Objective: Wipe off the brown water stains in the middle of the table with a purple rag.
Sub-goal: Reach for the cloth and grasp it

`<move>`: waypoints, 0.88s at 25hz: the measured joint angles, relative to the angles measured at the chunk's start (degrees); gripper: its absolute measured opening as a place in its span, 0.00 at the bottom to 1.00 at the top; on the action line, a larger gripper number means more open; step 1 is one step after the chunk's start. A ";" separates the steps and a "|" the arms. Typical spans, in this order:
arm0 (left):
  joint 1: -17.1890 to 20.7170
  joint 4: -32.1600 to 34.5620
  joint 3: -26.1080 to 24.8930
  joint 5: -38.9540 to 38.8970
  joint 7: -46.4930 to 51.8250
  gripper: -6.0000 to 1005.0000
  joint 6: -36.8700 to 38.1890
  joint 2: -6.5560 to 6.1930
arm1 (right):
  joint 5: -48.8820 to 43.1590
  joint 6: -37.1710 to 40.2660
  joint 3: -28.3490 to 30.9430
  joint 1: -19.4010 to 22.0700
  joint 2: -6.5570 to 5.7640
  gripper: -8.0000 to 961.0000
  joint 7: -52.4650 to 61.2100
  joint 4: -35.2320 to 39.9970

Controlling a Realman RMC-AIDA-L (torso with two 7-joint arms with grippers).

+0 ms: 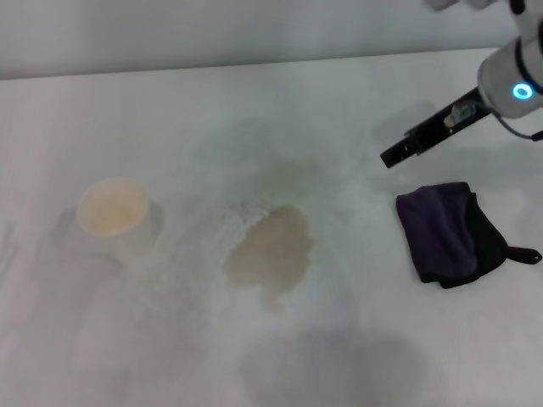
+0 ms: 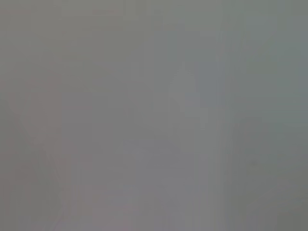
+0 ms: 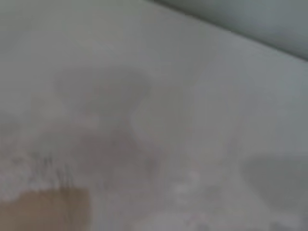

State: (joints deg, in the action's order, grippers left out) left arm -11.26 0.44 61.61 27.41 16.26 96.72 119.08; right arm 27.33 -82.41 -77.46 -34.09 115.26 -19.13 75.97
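The brown water stains (image 1: 270, 248) form a tan blotch in the middle of the white table (image 1: 254, 110), with a small drip tail toward the near edge. In the right wrist view, part of the brown water stains (image 3: 43, 209) shows in one corner. The purple rag (image 1: 445, 233) lies folded to the right of the blotch, its black part and short loop on the far right side. My right gripper (image 1: 394, 155) hangs over the table just behind the rag, apart from it, black fingers pointing toward the table's middle. The left gripper is out of view.
A white paper cup (image 1: 113, 208) stands upright on the left side of the table, well apart from the blotch. Faint grey smudges (image 1: 254, 153) lie behind the blotch. The table's far edge (image 1: 254, 64) meets a pale wall.
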 joint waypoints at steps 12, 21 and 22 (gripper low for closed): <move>-0.86 0.00 0.00 0.00 0.00 0.87 -0.78 -0.07 | -6.96 -4.75 -4.37 -1.22 0.13 0.89 5.95 -3.14; -1.93 0.00 -0.01 -0.09 0.00 0.87 -1.28 -0.09 | -6.71 -4.36 -8.76 -1.01 0.54 0.89 8.51 -5.74; -2.05 0.00 0.00 -0.10 0.00 0.87 -1.28 -0.09 | -6.71 -3.86 -9.24 -1.00 0.59 0.89 8.72 -6.29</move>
State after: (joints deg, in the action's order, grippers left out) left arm -13.31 0.44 61.61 27.31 16.26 95.44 119.00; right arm 20.63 -86.27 -86.70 -35.09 115.85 -10.41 69.68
